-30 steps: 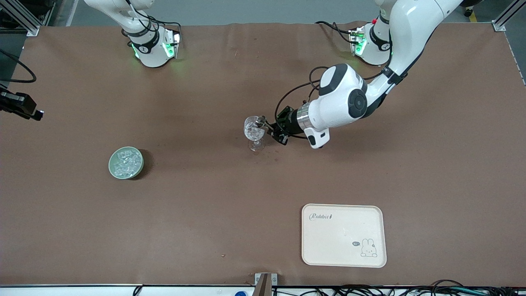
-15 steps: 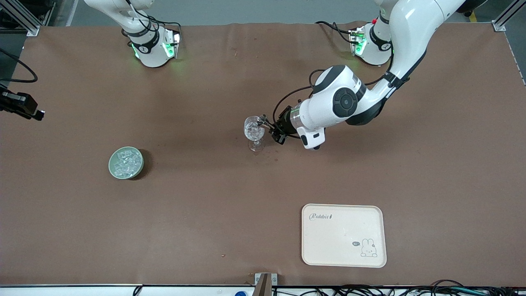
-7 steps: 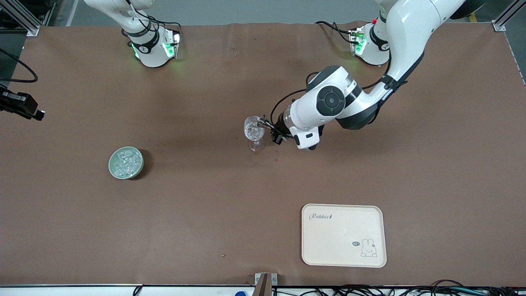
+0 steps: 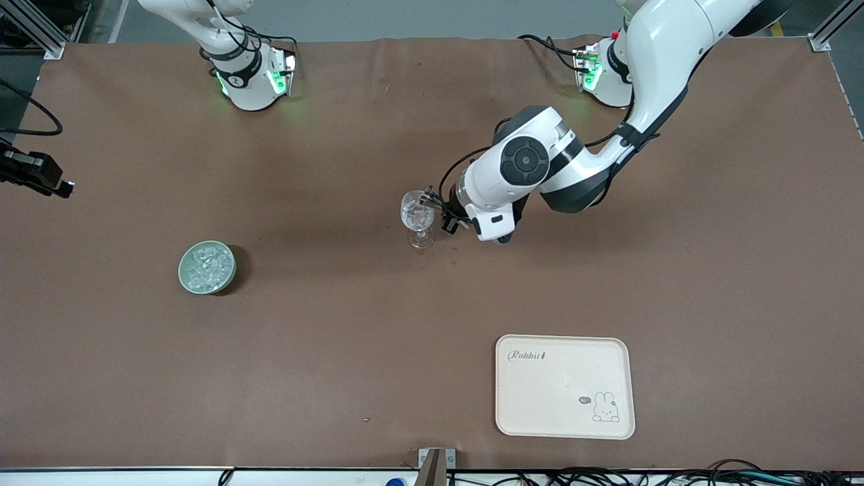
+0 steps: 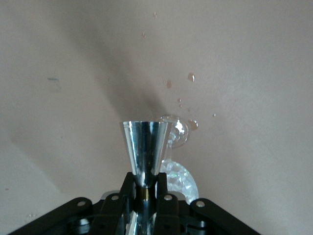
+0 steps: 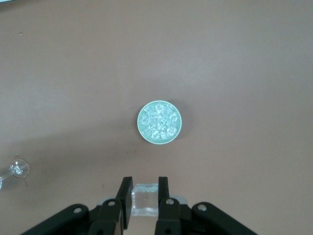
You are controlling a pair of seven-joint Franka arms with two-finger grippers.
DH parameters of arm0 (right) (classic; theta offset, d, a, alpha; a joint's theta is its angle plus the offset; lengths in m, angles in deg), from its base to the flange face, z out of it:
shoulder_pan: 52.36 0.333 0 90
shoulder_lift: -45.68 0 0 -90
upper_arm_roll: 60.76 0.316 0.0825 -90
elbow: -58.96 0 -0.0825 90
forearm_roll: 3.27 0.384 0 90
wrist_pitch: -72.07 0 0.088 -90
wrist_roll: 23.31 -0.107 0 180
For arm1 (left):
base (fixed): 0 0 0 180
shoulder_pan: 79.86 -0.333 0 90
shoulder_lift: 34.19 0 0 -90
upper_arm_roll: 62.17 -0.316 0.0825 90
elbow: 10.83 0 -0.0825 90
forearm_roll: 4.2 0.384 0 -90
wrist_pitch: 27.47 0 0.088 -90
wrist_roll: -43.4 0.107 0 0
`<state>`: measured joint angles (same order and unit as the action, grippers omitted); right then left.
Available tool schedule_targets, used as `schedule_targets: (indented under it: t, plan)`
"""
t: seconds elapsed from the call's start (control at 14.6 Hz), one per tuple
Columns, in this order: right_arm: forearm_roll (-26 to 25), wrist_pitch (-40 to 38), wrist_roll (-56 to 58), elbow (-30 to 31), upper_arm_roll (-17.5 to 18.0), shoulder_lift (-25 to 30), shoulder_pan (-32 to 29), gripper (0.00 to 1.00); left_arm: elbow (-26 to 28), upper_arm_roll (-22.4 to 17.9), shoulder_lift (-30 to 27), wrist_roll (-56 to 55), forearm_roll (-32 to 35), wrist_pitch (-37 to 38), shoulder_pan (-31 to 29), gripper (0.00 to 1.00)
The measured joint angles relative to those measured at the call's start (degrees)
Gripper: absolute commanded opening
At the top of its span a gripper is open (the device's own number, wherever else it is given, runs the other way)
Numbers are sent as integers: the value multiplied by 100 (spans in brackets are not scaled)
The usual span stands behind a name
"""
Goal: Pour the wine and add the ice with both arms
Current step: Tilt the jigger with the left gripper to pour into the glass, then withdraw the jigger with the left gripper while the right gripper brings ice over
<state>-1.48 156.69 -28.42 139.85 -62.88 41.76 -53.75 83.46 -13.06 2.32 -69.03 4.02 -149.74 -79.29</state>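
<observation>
Brown table (image 4: pixel 337 351). Left gripper (image 4: pixel 435 202) over wine glass (image 4: pixel 418 214), pinching steel jigger (image 5: pixel 145 152). Right gripper (image 6: pixel 145 196) above green bowl (image 6: pixel 140 128) of ice (image 6: pixel 160 122), clamping one ice cube (image 6: pixel 145 201).

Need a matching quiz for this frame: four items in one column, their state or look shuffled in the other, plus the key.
Column one:
1. left pincer
2. right pincer
3. green bowl
4. tray

Column two:
A. cream, rabbit print, nearest the front camera
B. shut on a single ice cube
C. shut on a metal jigger at the wine glass
D. holds the heaped ice

Pairs: 1-C, 2-B, 3-D, 4-A.
</observation>
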Motion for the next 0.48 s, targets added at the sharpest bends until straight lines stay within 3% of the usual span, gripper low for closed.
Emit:
schedule_targets:
  t: [0.27,0.48]
  plan:
    - [0,0,0,0,0,0,1,2,-56,-1,0,-20,-74,37,-6,0]
    - [0,-28,-5,0,0,0,3,2,-145,-6,-1,223,-823,36,-79,0]
